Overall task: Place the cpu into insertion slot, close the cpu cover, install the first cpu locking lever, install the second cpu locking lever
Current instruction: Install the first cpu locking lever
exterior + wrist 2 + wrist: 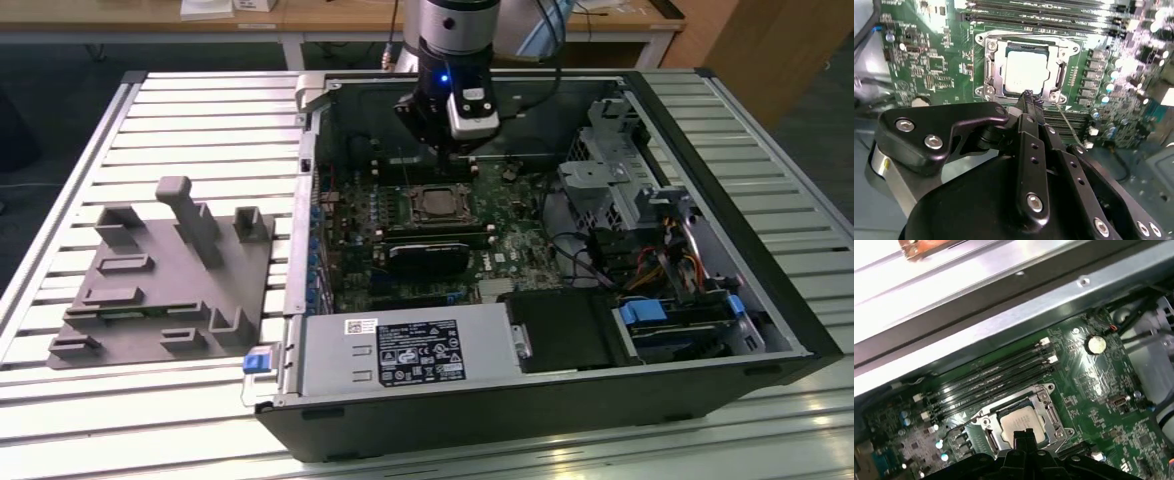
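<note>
Currently, the gripper has its fingers pressed fully together, tips poised just above the cpu cover, which lies flat around the cpu seated on the motherboard inside the open computer case.

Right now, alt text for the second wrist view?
The cpu sits seated in a green motherboard, framed by the silver cpu cover lying flat over it. The shut black gripper points at the cover's edge, beside a thin wire lever.
</note>
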Robot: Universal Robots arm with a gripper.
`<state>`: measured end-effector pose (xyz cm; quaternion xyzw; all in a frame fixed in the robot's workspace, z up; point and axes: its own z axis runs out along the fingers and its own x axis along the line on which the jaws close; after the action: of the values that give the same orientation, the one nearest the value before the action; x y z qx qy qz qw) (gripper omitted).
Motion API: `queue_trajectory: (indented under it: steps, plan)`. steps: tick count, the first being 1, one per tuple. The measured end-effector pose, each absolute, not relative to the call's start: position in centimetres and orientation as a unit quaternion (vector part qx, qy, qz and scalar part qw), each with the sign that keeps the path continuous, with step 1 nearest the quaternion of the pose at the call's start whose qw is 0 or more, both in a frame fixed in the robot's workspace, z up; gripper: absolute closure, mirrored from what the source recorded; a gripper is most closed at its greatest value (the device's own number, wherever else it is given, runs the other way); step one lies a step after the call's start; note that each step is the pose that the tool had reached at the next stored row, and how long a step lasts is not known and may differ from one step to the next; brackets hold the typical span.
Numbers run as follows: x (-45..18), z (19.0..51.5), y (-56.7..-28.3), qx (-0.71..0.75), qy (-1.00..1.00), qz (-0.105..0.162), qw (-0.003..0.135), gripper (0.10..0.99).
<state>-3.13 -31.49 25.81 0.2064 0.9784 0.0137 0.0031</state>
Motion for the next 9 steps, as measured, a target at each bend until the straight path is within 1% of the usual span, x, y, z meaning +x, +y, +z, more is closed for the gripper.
queue_trajectory:
  steps: [9]
  plan:
    - [-3.13,25.77,-31.49,0.127,0.992,0.014,0.002,0.980]
